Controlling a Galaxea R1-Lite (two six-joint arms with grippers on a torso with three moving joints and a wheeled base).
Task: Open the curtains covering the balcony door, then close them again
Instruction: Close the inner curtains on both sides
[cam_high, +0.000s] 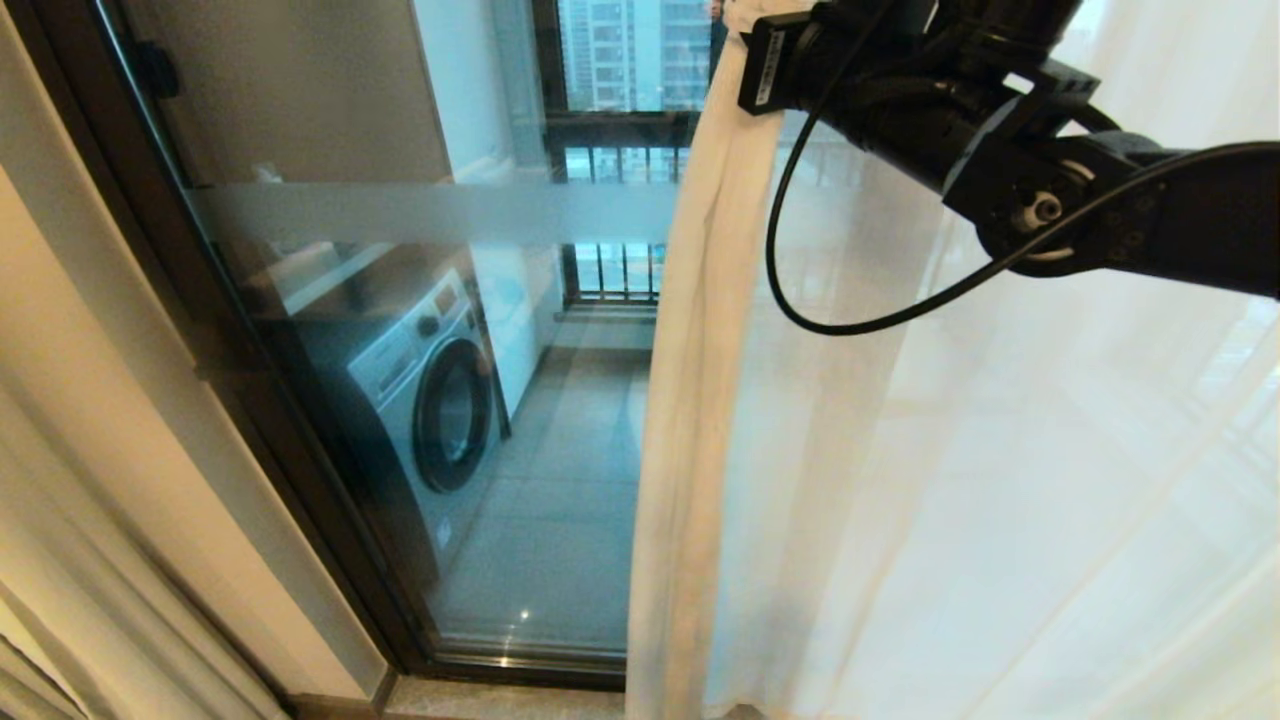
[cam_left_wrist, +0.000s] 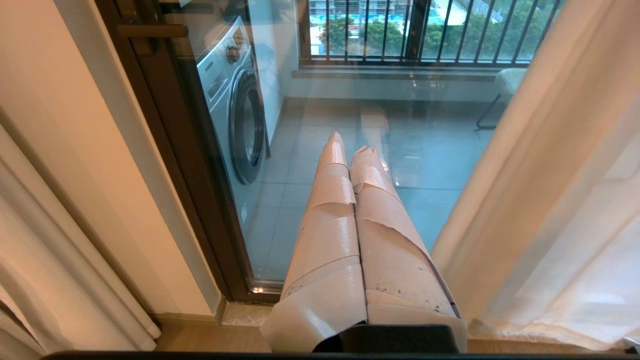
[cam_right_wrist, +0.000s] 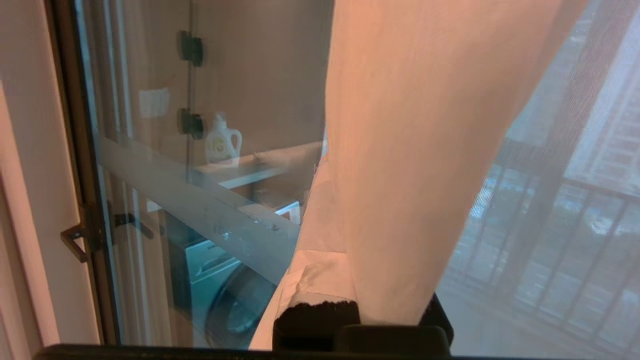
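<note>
Curtain edge (cam_right_wrist: 400, 150) pinched between right fingers (cam_right_wrist: 320, 235).

Gathered curtain (cam_right_wrist: 400, 165) hides most of one of the right gripper's (cam_right_wrist: 350, 280) fingers (the other partly shows).

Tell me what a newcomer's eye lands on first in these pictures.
First, the right gripper, raised high on the right, shut on the gathered edge of the thin cream see-through curtain. Left of that edge, the black-framed glass balcony door stands uncovered, with a grey front-loading washing machine behind it.
</note>
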